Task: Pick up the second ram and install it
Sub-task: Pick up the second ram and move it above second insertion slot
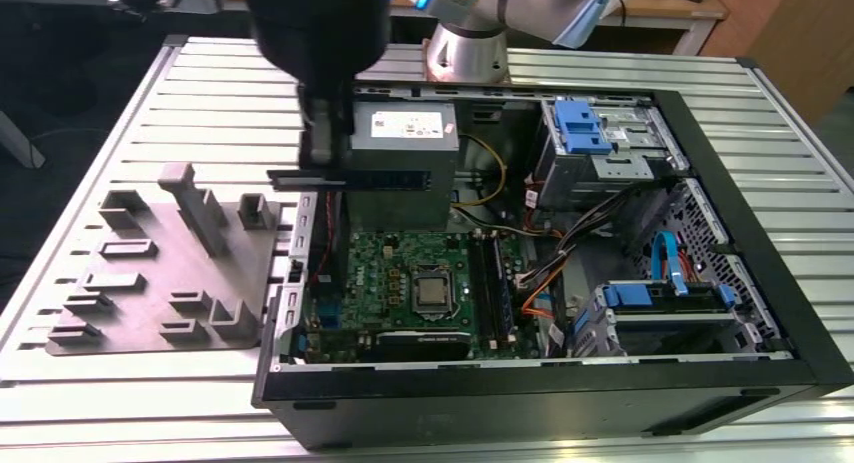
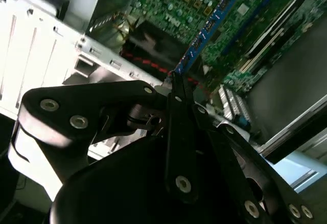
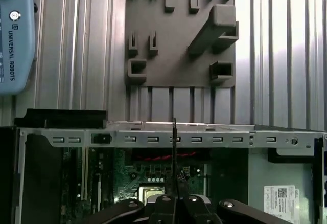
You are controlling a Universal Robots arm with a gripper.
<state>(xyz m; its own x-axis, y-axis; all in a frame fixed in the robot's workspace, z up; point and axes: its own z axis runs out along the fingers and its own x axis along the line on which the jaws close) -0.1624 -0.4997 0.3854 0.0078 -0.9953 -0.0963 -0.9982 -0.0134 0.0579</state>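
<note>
Grey fixture plate (image 1: 147,283): matt, moulded, with upright blocks and small pockets. It lies on the ribbed aluminium table (image 1: 200,83) at the exterior view's left, just beside the open computer case (image 1: 561,403).

The gripper (image 1: 320,168), black and glossy, is clamped on the second ram (image 1: 380,179). The stick hangs level in the air over the case's left wall and the grey power supply (image 1: 407,133), clear of the green motherboard (image 1: 387,273).

The exterior view shows the stick's flat dark face, long and thin. The first wrist view shows the second ram (image 3: 174,147) edge-on, a thin dark line crossing the case's slotted steel rail (image 3: 230,139). The second wrist view shows a blue strip along the second ram (image 2: 209,24).

Black memory slots (image 1: 494,283) lie right of the processor socket (image 1: 434,288). Blue-tabbed drive cages (image 1: 587,133) stand far right.
</note>
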